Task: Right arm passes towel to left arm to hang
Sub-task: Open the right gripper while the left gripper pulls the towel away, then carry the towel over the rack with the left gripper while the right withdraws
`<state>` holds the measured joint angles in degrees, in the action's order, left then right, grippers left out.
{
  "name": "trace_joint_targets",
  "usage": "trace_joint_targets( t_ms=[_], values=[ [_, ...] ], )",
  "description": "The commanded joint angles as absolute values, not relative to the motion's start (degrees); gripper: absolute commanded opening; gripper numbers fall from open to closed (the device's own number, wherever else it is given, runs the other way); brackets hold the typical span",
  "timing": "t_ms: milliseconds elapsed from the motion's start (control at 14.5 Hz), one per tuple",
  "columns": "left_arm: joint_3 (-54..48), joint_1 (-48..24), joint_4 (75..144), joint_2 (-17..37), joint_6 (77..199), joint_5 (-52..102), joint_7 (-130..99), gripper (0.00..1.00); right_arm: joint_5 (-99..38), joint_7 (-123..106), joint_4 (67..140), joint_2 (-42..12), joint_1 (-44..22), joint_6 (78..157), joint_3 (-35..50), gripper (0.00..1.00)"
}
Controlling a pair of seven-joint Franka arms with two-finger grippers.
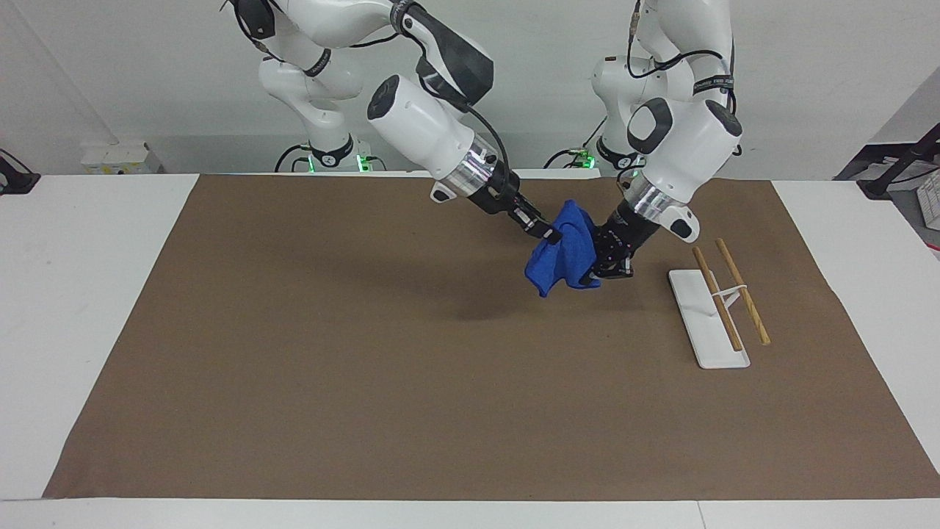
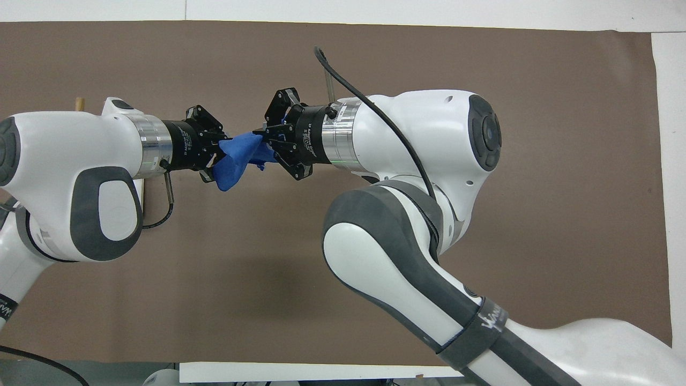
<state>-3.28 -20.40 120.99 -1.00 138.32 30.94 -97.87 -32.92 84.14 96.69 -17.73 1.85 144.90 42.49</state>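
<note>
Hanging in the air above the brown mat (image 1: pixel 367 382), the towel (image 1: pixel 564 250) is held between the two grippers, clear of the worktop (image 1: pixel 88 294). It is bunched into a loose bundle, with its lower folds drooping toward the mat.

The right gripper (image 1: pixel 549 236) is clamped on one edge of the towel, at the side toward the right arm's end of the worktop. The right arm (image 1: pixel 426 132) is extended downward at a slant from its base, and its gripper is positioned over the middle of the mat.

The left gripper (image 1: pixel 604 266) is clamped on the other edge of the towel, at the side toward the left arm's end of the worktop. Its fingertips are drawn together into the cloth, and part of them is covered by the blue folds. The left arm (image 1: pixel 683 147) is angled down from its base, and its gripper is likewise positioned over the mat.

In the overhead view, the two grippers are seen pointing at each other, with the towel (image 2: pixel 238 158) stretched across the short gap between the left gripper (image 2: pixel 217 158) and the right gripper (image 2: pixel 265 145).

A white rack base (image 1: pixel 706 319) carrying two wooden rods (image 1: pixel 731 297) is placed on the mat toward the left arm's end of the worktop, near the left gripper but apart from it. A dim shadow is cast on the mat below the towel.
</note>
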Motion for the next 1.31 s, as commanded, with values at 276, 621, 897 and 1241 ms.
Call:
trace_joint_targets(
  t_ms=[276, 621, 897, 1241],
  values=[
    [-2.90, -20.65, 119.36, 0.00, 138.16, 31.99, -96.59, 0.00, -34.01, 84.29, 95.71, -18.46, 2.64, 145.11, 43.51, 0.08],
    [-2.81, -20.13, 117.09, 0.79, 138.34, 31.99, -96.50, 0.00, -33.31, 83.50, 95.71, -18.46, 2.55, 145.20, 43.59, 1.00],
    [-2.46, -16.44, 109.87, 3.96, 137.28, 31.20, -93.19, 0.00, -32.96, 74.49, 96.67, -16.62, 2.99, 144.06, 42.81, 1.00],
    [-2.29, -11.53, 111.09, 3.08, 136.23, 31.11, -79.82, 0.00, -25.96, 47.25, 103.70, -11.26, 3.25, 136.00, 35.97, 1.00]
  ],
)
